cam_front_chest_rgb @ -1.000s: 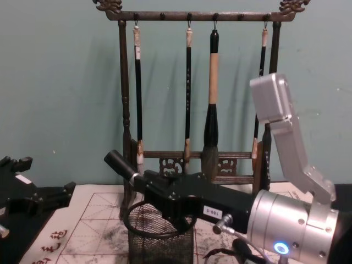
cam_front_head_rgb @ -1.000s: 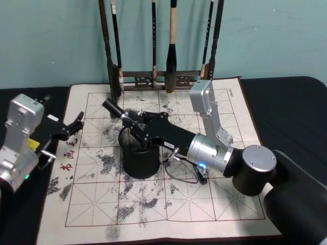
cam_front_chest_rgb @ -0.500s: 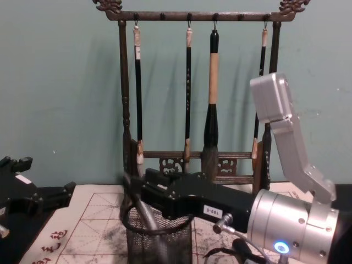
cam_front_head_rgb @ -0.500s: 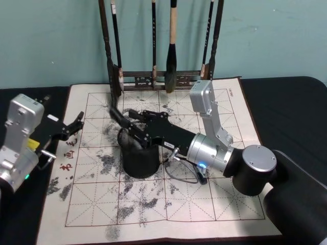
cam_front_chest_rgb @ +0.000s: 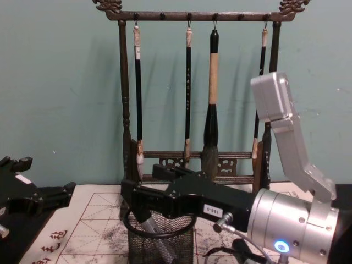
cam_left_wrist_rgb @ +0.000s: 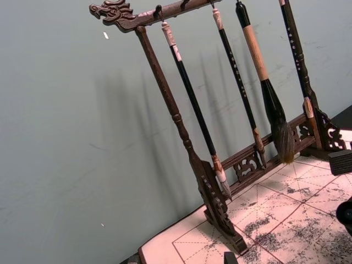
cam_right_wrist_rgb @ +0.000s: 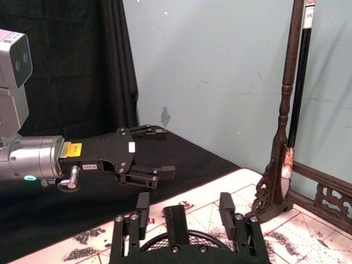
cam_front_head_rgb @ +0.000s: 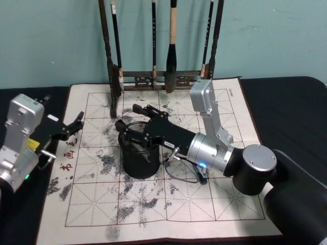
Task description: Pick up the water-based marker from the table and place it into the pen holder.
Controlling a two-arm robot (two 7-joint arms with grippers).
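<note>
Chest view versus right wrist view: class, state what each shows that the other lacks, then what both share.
Chest view, not the wrist view: the lower part of the marker leaning inside the pen holder, and the top bar of the brush rack with four brushes. Wrist view, not the chest view: the black curtain and the yellow label on the left arm. Both: the open right gripper over the pen holder, the open left gripper parked at the left.

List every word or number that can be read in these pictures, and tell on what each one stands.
"180-5", last digit unsure: white label on the right gripper.
Too small to read: the stickers on the left gripper.
Too blurred to read: the red characters on the mat.
</note>
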